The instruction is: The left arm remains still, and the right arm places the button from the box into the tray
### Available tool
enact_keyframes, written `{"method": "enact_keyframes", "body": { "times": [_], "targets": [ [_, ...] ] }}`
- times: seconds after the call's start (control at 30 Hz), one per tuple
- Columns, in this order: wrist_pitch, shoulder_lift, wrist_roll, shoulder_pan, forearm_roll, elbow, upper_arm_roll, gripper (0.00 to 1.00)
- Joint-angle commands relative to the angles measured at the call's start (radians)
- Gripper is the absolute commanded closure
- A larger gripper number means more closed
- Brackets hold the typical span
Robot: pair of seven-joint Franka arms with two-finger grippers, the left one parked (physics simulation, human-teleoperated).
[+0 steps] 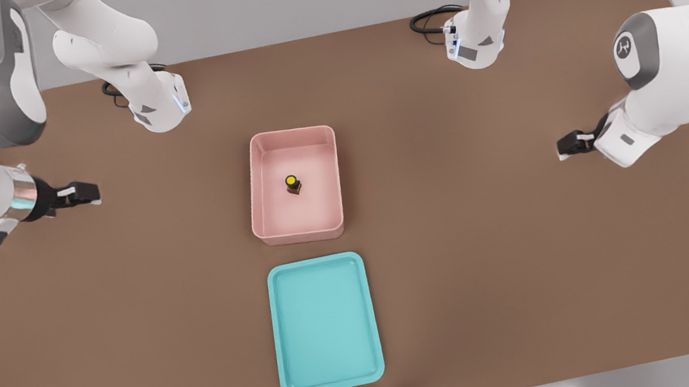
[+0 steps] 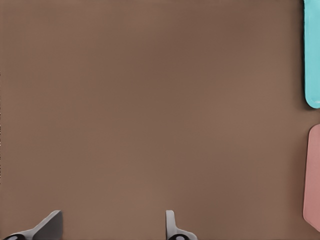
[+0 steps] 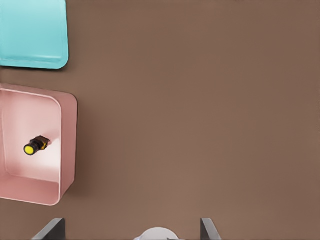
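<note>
Right arm's hand hovers near table's edge at front view's left, fingers spread wide, empty. Button sits upright mid-floor of pink box, table centre. Teal tray just beside, awaiting drop.

From my station the flat brown desk reads as a matt, even surface with no grain or shine. The pale pink tall-walled plastic box looks smooth and softly satin. Inside it the tiny button has a glossy round yellow cap over a dull dark base. The flat teal plastic tray is smooth, with a faint sheen along its low rim. My working arm's black gripper, over the desk at the front view's left, is matt behind a polished silver metal wrist band; its fingers stand apart.
</note>
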Motion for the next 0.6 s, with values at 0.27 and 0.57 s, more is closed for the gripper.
{"method": "enact_keyframes", "body": {
  "times": [0.27,0.57],
  "targets": [
    [0.102,0.049,0.404,0.436,0.052,0.006,0.039,0.00],
    [0.697,0.101,0.746,0.631,0.051,-0.409,0.056,0.00]
  ]
}}
